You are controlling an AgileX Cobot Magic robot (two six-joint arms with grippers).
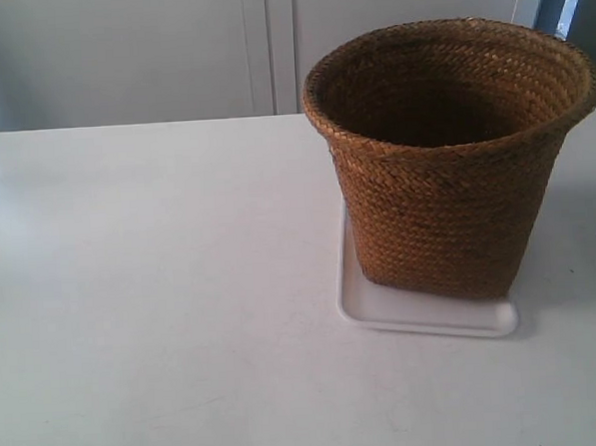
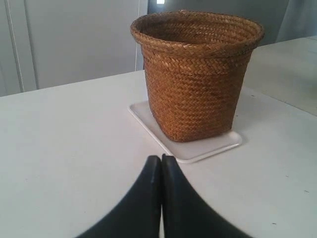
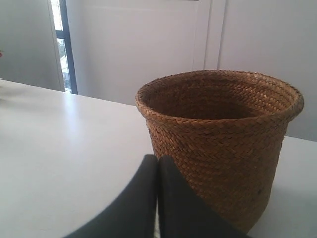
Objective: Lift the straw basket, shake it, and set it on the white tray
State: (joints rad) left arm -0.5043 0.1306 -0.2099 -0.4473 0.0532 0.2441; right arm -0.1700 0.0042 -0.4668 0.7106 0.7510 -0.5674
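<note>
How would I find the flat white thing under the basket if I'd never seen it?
Start with the big white table. One tall brown straw basket stands on it. Under its base lies the white tray, a flat glossy rectangle with rounded corners, told from the table only by its low raised rim.

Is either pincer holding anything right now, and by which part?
Nothing is held. The left pincer and right pincer are both shut and empty; the basket stands free on the tray.

Basket stood upright on the tray.
Left gripper hung near the tray, jaws pressed together, holding nothing.
</note>
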